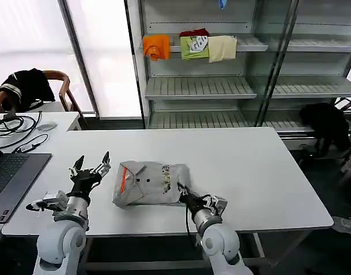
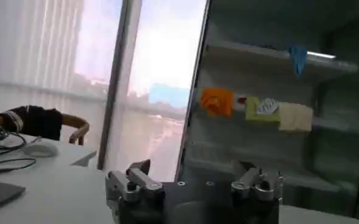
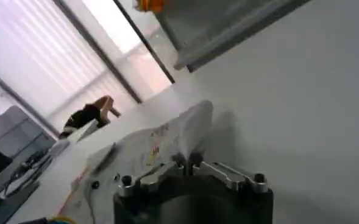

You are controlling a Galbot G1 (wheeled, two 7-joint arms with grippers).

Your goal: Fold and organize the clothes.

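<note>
A light grey shirt (image 1: 149,183) lies folded on the white table (image 1: 250,172), with an orange-red strip (image 1: 124,179) at its collar and a small multicoloured print (image 1: 166,175). My right gripper (image 1: 182,192) is shut on the shirt's near right edge (image 3: 188,131), lifting the cloth slightly. My left gripper (image 1: 92,163) hovers open just left of the shirt, apart from it and tilted up. In the left wrist view the left gripper (image 2: 194,176) points at the shelves with nothing between its fingers (image 2: 133,176).
A laptop (image 1: 9,175), cables (image 1: 18,129) and a mouse sit on the left side. A chair with a black garment (image 1: 23,86) stands behind. A shelf unit (image 1: 221,86) at the back holds orange, green and cream folded items (image 1: 192,46).
</note>
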